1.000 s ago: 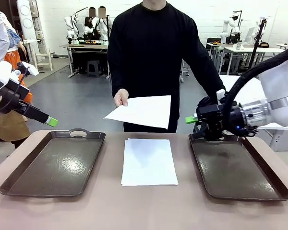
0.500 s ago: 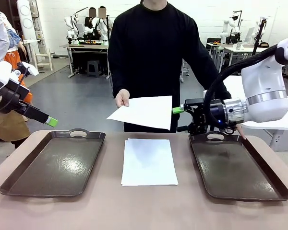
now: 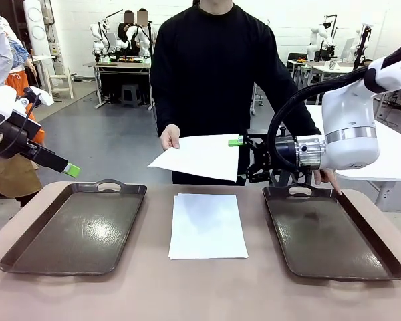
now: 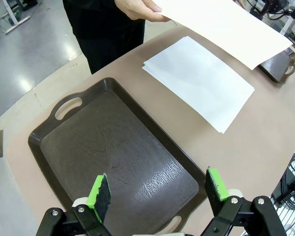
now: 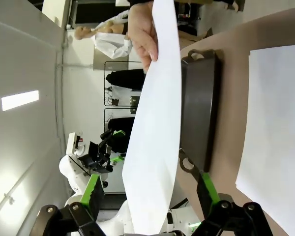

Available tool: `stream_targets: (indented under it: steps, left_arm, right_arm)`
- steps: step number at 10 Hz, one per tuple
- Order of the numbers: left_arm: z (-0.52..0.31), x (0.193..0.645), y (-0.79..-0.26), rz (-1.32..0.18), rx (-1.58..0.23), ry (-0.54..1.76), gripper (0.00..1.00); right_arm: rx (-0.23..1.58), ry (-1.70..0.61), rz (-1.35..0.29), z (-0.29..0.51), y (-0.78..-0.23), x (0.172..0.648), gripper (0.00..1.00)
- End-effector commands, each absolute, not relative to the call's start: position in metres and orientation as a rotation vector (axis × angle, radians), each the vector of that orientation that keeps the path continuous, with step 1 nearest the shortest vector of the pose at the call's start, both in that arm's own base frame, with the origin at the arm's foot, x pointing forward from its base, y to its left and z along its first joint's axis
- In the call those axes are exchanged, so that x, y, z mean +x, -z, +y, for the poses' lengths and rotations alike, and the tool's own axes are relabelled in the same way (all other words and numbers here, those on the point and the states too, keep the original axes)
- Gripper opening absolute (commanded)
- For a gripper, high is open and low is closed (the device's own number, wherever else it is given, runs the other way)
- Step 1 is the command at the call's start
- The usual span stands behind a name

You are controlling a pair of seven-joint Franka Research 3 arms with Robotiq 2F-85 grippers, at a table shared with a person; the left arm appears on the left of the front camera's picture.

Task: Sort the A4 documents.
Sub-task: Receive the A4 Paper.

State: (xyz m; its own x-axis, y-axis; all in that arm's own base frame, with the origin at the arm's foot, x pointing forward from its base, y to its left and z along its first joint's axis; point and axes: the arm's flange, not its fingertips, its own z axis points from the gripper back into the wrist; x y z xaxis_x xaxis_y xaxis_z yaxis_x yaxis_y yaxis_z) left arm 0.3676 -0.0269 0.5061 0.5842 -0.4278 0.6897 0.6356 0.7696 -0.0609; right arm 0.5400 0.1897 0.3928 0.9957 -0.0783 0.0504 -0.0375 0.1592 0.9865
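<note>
Sideways over the table (image 3: 200, 294) from its right edge: right gripper (image 3: 240, 160), wrist rolled so that one green-padded finger stands above the other, jaws wide apart. Straddles the free end of a held A4 sheet (image 3: 200, 155) without clamping it; cannot tell whether either pad touches the paper. From the right wrist, edge-on paper running up between the two fingers.

Pinched at its other end by a person's hand (image 3: 168, 137), thumb on top, and kept in the air near the table's far edge, tilted a little, above the far end of the stack.

High off the table's left edge: left gripper (image 4: 158, 189), jaws likewise apart and holding nothing, aimed down at the left tray (image 4: 113, 147).

Flat on the table's middle, between the two dark brown handled trays and touching neither: a small stack of A4 documents (image 3: 207, 226), edges slightly fanned. Right tray (image 3: 327, 234) along the right edge.

Hard to make out: the right gripper's lower finger, black against the person's black sweater. Mostly hidden behind the right arm: the person's other hand (image 3: 327, 179), fingers showing at the right tray's far rim. Cut off by the front view's left border: most of the left arm. Plain white on every paper face that shows.
</note>
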Motion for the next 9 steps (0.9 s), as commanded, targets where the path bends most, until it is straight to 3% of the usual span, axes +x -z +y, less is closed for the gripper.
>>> stream_targets:
  steps: [1, 3, 9]
  left_arm:
    - [-0.026, 0.368, -0.506, -0.712, -0.321, 0.631, 1.0]
    - [-0.026, 0.368, -0.506, -0.712, -0.321, 0.631, 1.0]
    - [-0.026, 0.368, -0.506, -0.712, -0.321, 0.631, 1.0]
  right_arm:
    - [1.427, 0.086, -0.099, 0.202, -0.389, 0.551, 1.0]
    - [1.457, 0.095, -0.123, 0.209, -0.384, 0.55, 1.0]
    - [1.491, 0.114, -0.106, 0.207, -0.376, 0.552, 0.42]
